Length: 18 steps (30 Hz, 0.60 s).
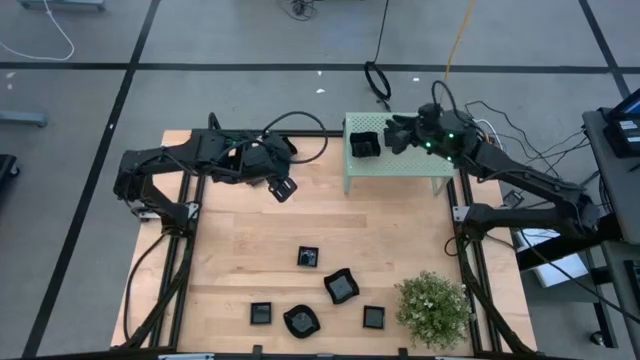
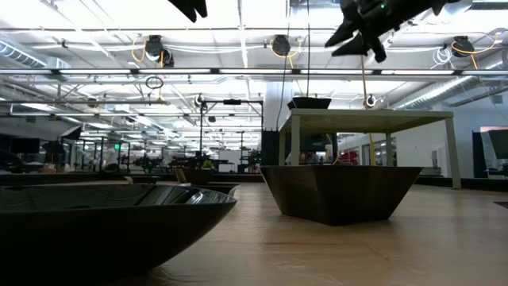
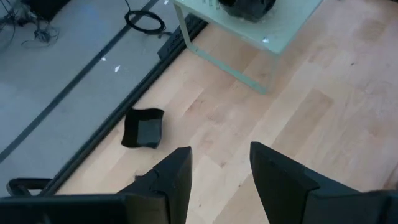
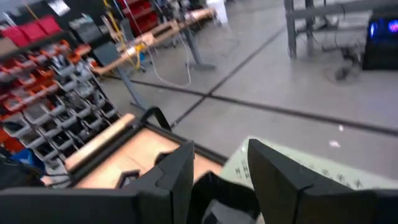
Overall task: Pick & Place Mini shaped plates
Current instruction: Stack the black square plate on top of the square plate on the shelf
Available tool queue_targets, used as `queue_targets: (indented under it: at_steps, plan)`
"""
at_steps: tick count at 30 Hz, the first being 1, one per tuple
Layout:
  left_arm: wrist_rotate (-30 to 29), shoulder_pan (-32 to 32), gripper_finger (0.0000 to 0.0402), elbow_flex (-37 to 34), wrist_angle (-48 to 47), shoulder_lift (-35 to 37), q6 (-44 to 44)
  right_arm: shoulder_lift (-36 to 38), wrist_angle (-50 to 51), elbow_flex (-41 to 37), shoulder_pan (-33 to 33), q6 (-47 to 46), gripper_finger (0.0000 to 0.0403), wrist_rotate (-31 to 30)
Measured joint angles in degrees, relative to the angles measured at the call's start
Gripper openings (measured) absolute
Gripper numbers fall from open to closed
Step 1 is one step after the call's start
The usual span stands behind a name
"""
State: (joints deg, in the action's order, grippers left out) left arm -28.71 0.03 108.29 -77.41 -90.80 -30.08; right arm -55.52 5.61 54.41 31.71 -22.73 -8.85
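The wooden surface fills the space closest to me, and the pale green perforated stand at its far edge is the next biggest thing, with a bushy little plant at the near right corner. The right pincer hangs just above a black dish sitting on the stand's left end, its fingers parted and holding nothing that I can see. The left pincer hovers over bare wood beside the stand, fingers partly apart and empty, with one square dish lying near the surface's edge below it. Five more mini plates lie scattered along the near side: a wavy-rimmed one, a flower-like one, and small squares. They are glossy black, thin-walled and shallow; I'd judge them light, stiff and rather slippery, perhaps chippable, so pinching one raised rim wall looks the safest hold.
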Motion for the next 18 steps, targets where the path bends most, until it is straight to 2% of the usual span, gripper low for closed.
queue_targets:
  at_steps: [4, 12, 18]
  plan:
    - [4.01, -0.02, 0.0166, -4.34, 4.31, 0.17, -0.50, 2.15, -1.81, 0.00, -0.97, 2.49, 0.0141, 0.05]
    - [15.47, -0.02, 0.0166, -19.08, 11.84, 0.05, -0.01, 3.27, -1.80, 0.04, -2.46, 2.91, 0.0141, 0.10]
    - [27.08, -1.00, 0.0166, -28.89, 16.47, 0.04, 3.32, 3.23, -1.76, 0.04, -2.59, 3.93, 0.0141, 0.12]
